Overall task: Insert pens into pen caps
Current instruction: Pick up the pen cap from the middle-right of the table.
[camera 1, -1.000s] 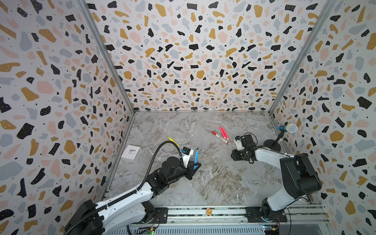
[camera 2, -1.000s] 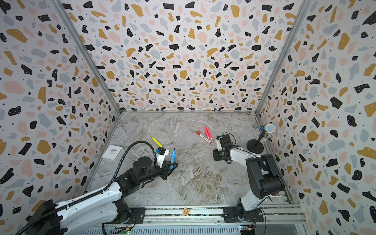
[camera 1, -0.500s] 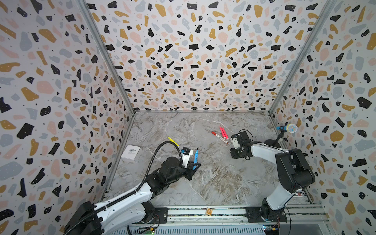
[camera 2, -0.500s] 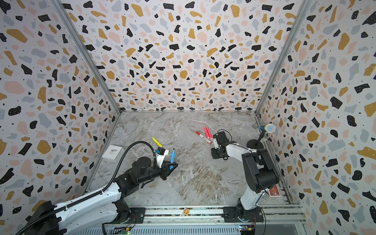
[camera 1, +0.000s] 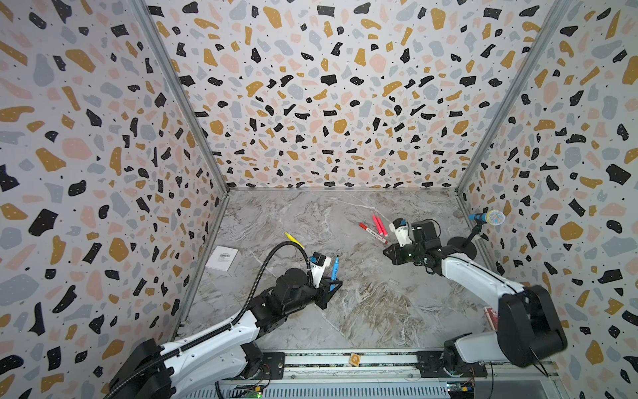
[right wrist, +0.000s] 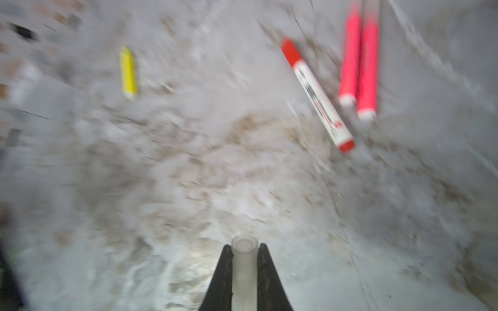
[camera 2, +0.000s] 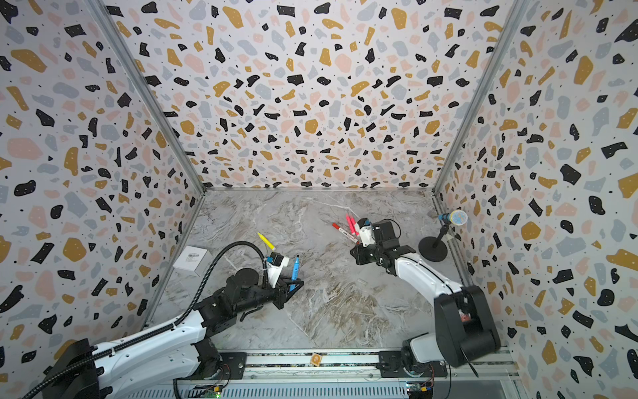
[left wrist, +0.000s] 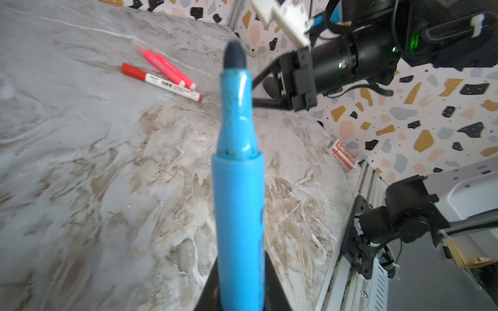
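My left gripper [camera 1: 332, 287] [left wrist: 239, 296] is shut on the light blue pen [camera 1: 334, 272] [left wrist: 238, 188]. It holds the pen by the lower barrel, with the dark bare tip pointing up. My right gripper [camera 1: 390, 255] [right wrist: 244, 246] is shut on a translucent whitish pen cap [right wrist: 244, 269], whose open mouth sticks out past the fingertips. The cap is too small to make out in both top views. Two pink pens [camera 1: 379, 224] [right wrist: 359, 67] and a white-barrelled red pen [camera 1: 373, 233] [right wrist: 318, 94] lie just beyond the right gripper. A yellow pen [camera 1: 293, 239] [right wrist: 128, 72] lies behind the left gripper.
A white box [camera 1: 222, 259] lies by the left wall. A microphone on a black stand [camera 1: 486, 218] stands at the right wall, and a red card packet [left wrist: 343, 154] lies near the front right corner. The metal rail [camera 1: 345, 359] runs along the front edge.
My right gripper has closed on the whitish cap, and its arm has shifted; its wrist view is blurred by motion. The left arm and the blue pen have stayed put.
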Robot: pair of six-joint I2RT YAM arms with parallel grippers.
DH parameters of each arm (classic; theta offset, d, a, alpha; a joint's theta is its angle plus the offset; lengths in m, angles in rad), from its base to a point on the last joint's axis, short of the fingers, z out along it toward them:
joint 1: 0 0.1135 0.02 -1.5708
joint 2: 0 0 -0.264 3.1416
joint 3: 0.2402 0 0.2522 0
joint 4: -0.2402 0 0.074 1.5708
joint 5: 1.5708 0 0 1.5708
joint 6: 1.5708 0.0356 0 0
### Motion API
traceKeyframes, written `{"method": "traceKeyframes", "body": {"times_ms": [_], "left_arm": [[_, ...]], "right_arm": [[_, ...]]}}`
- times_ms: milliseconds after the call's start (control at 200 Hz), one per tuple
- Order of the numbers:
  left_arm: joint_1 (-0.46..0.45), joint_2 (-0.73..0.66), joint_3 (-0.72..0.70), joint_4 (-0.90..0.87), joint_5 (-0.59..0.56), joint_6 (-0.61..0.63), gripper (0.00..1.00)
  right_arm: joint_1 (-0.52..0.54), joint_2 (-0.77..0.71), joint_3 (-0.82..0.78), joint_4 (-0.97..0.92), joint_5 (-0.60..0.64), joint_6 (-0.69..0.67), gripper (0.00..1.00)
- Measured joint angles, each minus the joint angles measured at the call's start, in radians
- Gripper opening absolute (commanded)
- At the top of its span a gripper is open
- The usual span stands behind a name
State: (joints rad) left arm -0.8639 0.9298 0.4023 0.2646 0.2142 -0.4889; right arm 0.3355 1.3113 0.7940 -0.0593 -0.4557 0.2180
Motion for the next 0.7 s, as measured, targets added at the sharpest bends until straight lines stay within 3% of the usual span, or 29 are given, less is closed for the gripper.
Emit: {"method": "traceKeyframes", "body": {"times_ms": [130,270,471,701], "left_arm": [[-0.09,0.021,-0.031,0.137,-0.031,-0.051,0.0],[-0.149,0.096,-0.025,0.234,-0.064,-0.085,0.0],[-0.187,0.209,0.042,0.304,-0.081,-0.112,0.0],[-0.192,0.223,0.058,0.357,-0.086,-0.132,0.0]], "right_arm": [[0.002,-0.206,-0.151,0.391,-0.191,0.223,0.01],[0.048,-0.208,-0.235,0.716,-0.328,0.428,0.0],[0.135,-0.19,-0.265,0.93,-0.36,0.56,0.0],[0.171,-0.176,-0.275,1.081,-0.349,0.632,0.0]]}}
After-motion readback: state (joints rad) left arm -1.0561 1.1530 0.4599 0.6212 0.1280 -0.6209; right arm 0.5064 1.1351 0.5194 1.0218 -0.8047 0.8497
